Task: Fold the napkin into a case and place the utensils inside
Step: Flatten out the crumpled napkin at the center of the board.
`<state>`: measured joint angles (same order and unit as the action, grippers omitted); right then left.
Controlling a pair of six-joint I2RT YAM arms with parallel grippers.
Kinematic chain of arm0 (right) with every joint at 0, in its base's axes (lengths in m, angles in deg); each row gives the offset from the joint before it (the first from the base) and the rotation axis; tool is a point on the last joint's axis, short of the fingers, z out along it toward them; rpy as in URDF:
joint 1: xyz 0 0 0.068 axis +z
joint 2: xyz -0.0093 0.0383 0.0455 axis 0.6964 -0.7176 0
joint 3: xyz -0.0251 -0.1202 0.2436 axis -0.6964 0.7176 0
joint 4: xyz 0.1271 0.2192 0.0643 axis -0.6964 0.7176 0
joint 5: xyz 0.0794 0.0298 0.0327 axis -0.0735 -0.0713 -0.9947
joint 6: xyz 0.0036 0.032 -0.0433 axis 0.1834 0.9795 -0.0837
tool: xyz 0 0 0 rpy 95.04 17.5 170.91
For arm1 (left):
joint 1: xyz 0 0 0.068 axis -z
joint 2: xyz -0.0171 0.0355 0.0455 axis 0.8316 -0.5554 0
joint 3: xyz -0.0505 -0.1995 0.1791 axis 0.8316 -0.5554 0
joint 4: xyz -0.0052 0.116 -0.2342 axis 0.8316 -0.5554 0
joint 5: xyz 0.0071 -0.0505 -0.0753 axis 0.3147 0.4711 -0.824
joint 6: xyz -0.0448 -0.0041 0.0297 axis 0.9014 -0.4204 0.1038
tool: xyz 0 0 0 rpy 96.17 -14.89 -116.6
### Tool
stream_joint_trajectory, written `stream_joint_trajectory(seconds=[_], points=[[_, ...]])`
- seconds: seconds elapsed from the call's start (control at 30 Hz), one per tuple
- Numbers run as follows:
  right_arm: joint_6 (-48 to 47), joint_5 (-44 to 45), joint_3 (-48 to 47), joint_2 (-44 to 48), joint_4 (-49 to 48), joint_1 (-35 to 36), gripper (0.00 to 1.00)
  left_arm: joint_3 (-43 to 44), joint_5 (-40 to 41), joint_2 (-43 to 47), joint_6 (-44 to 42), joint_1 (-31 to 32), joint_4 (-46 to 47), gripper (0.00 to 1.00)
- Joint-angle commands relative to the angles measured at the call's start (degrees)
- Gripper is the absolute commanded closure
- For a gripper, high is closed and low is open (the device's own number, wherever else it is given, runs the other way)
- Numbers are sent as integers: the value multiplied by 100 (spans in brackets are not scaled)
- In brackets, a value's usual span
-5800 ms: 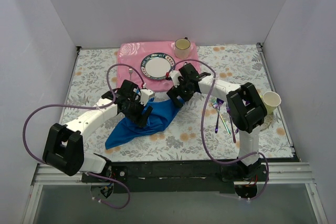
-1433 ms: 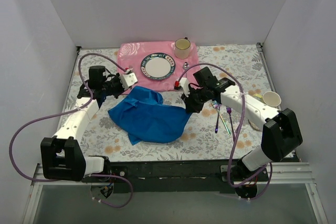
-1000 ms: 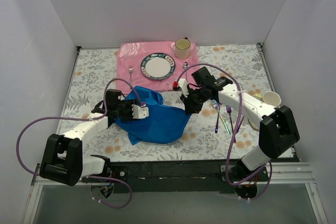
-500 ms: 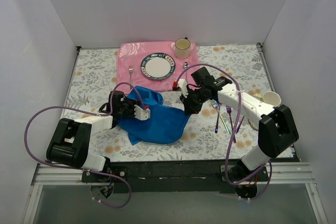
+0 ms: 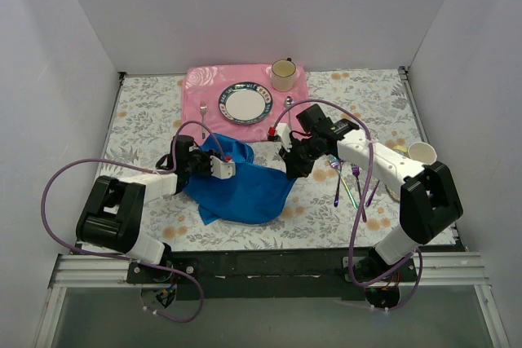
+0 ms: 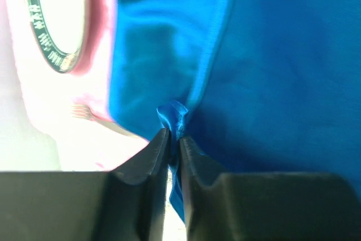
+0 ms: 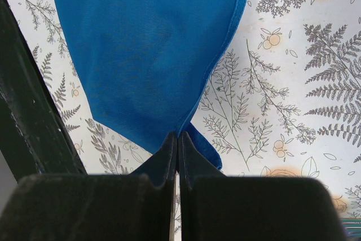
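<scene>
One bright blue napkin lies loose and rumpled, not folded into a case, on the flower-printed surface, just in front of the middle. Its long axis runs left to right between the two hands, and one corner points toward the near edge.

The left hand is clenched on a small bunched fold at the napkin's far-left edge; in the left wrist view the napkin fills the right part of the frame and the left hand pinches a blue tuft. The right hand is clenched on the right corner; in the right wrist view the napkin narrows to a point at the right hand.

The iridescent utensils lie to the right of the napkin, apart from it, handles toward the near edge. At least two show; the exact count is unclear. The right arm's purple cable loops just beside them.

Beyond the napkin lies one pink placemat. It carries one plate, one plain fork to its left, one plain spoon to its right, and one mug. One paper cup stands at the far right.
</scene>
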<state>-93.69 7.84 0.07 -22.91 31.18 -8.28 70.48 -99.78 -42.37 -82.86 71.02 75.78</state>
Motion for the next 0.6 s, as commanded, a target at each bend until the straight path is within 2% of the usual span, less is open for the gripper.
stream_joint_trajectory(seconds=[0.0,0.03,0.07,0.17,0.33,0.57], points=[[-14,-147,-196,-29,-1,-17,99,428,-207,90,374,18,-189,92],[-14,-147,-178,-29,-9,-17,99,481,-216,107,461,26,-338,98],[-14,-139,-187,-20,-10,-9,99,594,-199,160,662,18,-427,100],[-23,-95,-152,6,-10,-17,99,1015,-304,230,1103,-61,-944,100],[-84,11,-72,164,87,-79,99,1623,-480,380,2367,-325,-1840,100],[-339,151,33,752,420,-158,99,2054,-1024,784,3748,-1001,-2887,100]])
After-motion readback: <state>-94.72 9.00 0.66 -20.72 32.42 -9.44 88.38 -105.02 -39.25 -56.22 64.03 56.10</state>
